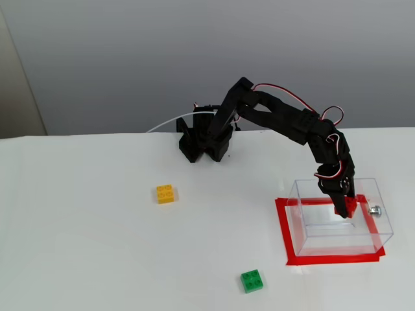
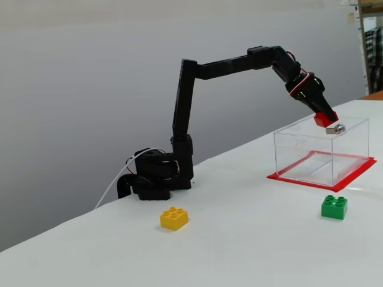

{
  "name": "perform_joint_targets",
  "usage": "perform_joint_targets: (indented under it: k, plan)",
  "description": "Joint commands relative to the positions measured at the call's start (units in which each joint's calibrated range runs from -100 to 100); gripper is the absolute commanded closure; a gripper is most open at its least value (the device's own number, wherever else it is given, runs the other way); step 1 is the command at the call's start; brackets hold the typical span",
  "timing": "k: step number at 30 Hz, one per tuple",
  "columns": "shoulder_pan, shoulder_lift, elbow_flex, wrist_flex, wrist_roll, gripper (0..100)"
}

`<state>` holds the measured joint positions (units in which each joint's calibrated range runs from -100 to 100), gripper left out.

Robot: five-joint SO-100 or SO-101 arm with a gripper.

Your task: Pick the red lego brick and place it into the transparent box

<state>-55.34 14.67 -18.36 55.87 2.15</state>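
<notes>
— Red lego brick [image 1: 349, 207], where? Pinched in the hand [image 2: 326, 117], fingers closed tight on it, right at the top opening of the transparent box [image 1: 310, 227].

— Touching the box? Cannot tell. Elsewhere on the white counter [image 1: 97, 246]: yellow brick [image 1: 165, 194], green brick [image 2: 334, 207], well apart.

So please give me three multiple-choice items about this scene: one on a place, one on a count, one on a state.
1. Where is the red lego brick?
A. on the table
B. in the claw, at the top of the transparent box
C. beside the yellow brick

2. How many bricks lie on the table?
A. two
B. three
C. none

3. The claw is:
A. open and empty
B. shut on the red brick
C. out of view

Answers: 1 B, both fixed views show it held at the box's rim. 2 A, only yellow and the green brick. 3 B, red shows between its tips.
</notes>
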Motion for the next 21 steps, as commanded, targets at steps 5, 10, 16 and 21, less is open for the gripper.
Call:
perform_joint_targets:
  k: [5,10,16,21]
  plan:
    - [-1.92,-0.04,-2.17,-1.47,0.2,91]
    - [-2.14,-0.46,-2.17,-1.39,0.2,81]
    - [-1.7,-1.05,-2.26,-1.39,0.25,67]
    - [-1.4,-1.14,-4.88,-0.52,0.25,69]
